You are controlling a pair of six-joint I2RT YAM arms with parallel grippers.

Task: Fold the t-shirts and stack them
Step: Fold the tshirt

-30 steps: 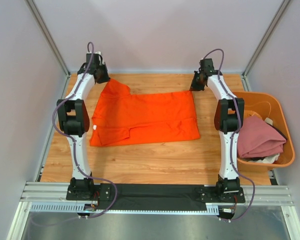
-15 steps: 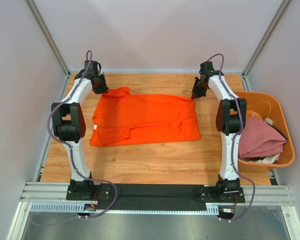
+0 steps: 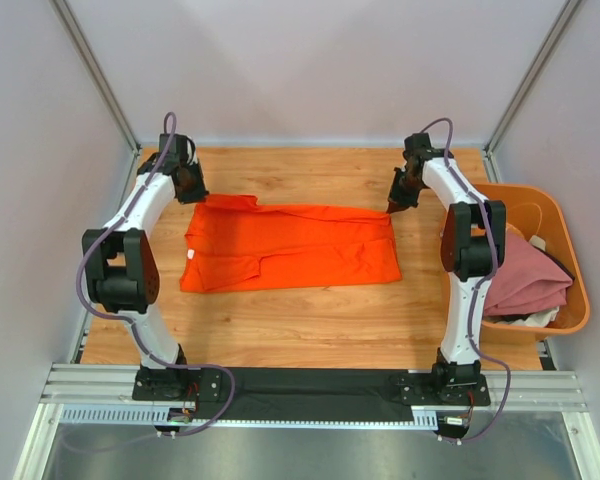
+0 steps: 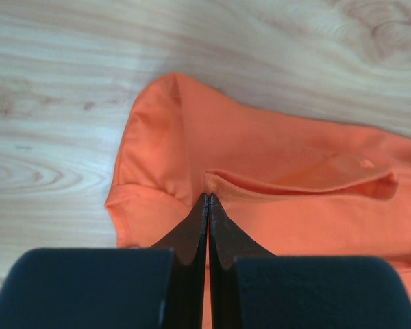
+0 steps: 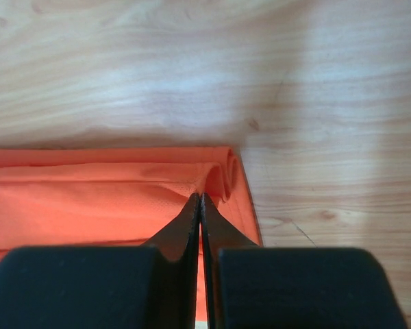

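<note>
The bright orange t-shirt (image 3: 290,245) lies spread on the wooden table, its far edge lifted and curling over toward the near side. My left gripper (image 3: 193,193) is shut on the shirt's far-left edge; the left wrist view shows the jaws pinching a fold of orange cloth (image 4: 274,171). My right gripper (image 3: 393,207) is shut on the shirt's far-right corner, where the cloth (image 5: 123,199) rolls over at the jaw tips. A dusty pink t-shirt (image 3: 525,275) lies bunched in the tub at the right.
A rigid orange plastic tub (image 3: 570,300) stands at the right table edge and holds the pink shirt and other cloth. Metal frame posts stand at the back corners. Bare wood table (image 3: 300,325) lies between the shirt and the arm bases.
Both grippers have moved toward the near side with the shirt's far edge, drawing it over the rest. The far-left sleeve that stuck up is now pulled down and the shirt looks shorter front to back.
</note>
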